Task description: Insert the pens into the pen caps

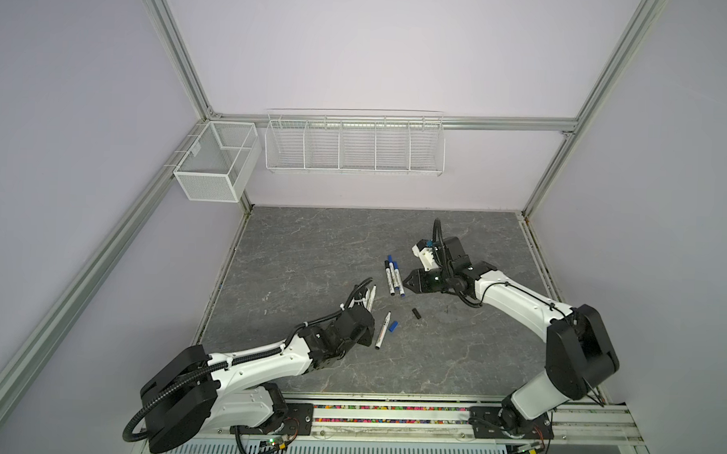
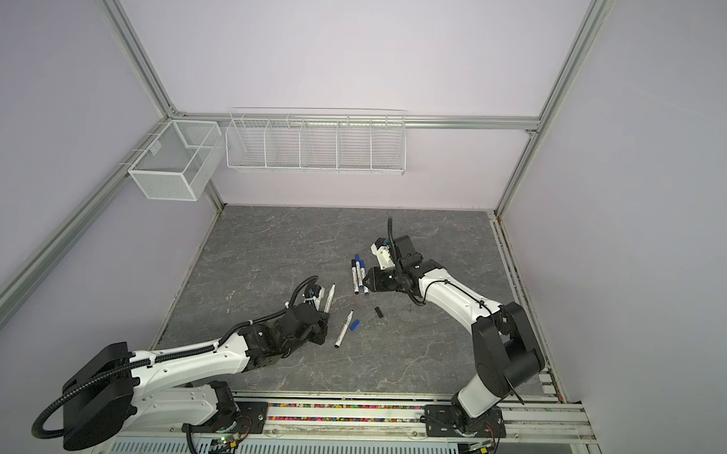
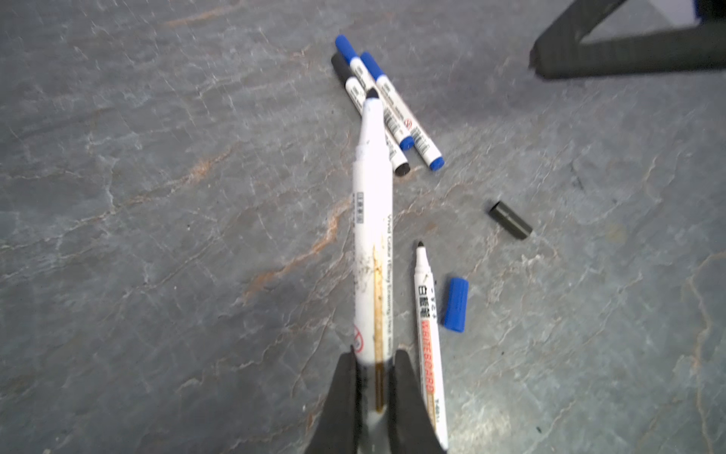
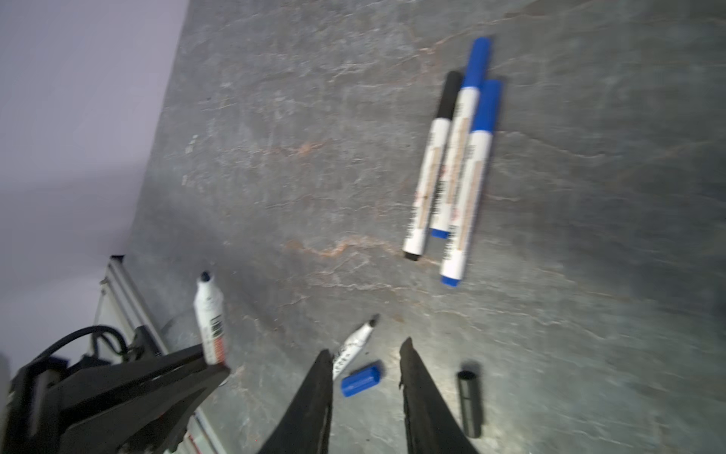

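**Left tool (image 3: 374, 353) clamped on an uncapped pen (image 3: 371, 236).**
Right tool (image 4: 366, 346) parted, empty; capped pens (image 1: 394, 279) just beside it, bare tabletop (image 1: 311, 243) beyond.

Materials and finishes on the pen bench, noted from the room.
Stock: tabletop (image 1: 311, 255), matt grey stone-look slab with rusty veins; held pen (image 3: 372, 220), centre of the left wrist view, smooth white plastic, scuffed and stained, with a printed label; blue cap (image 3: 455, 304), satin plastic; black cap (image 3: 510, 220), dull plastic; left gripper (image 3: 373, 363), matt black plastic; wire rack (image 1: 354, 146), upper middle, white-coated metal wire; mesh basket (image 1: 214, 164), white-coated metal mesh; frame posts (image 1: 180, 55), brushed aluminium.
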`<action>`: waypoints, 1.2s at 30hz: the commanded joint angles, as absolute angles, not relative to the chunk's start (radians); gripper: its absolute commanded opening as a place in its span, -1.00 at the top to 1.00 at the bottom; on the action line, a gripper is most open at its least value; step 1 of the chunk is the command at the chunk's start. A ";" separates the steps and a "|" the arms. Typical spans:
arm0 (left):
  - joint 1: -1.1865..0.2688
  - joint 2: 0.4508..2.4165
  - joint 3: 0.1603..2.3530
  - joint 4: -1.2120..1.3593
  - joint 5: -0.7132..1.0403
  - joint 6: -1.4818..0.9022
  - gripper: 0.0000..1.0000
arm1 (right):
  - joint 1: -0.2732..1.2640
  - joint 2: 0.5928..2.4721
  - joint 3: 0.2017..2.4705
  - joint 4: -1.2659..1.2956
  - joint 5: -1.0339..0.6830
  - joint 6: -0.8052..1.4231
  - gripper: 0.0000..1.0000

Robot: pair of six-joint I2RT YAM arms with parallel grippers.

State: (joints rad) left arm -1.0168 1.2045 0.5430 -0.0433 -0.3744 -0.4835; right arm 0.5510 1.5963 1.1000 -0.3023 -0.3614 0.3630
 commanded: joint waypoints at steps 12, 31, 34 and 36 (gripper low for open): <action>-1.015 1.233 0.536 0.185 -0.313 -0.433 1.00 | 0.678 1.622 1.144 -0.143 -0.477 0.374 0.18; -1.017 1.229 0.517 0.222 -0.342 -0.446 0.66 | 0.694 1.636 1.119 -0.111 -0.533 0.357 0.73; -1.016 1.234 0.518 0.230 -0.351 -0.449 0.44 | 0.694 1.631 1.121 -0.123 -0.561 0.342 0.75; -1.016 1.233 0.518 0.238 -0.352 -0.448 0.39 | 0.694 1.630 1.123 -0.133 -0.585 0.332 0.75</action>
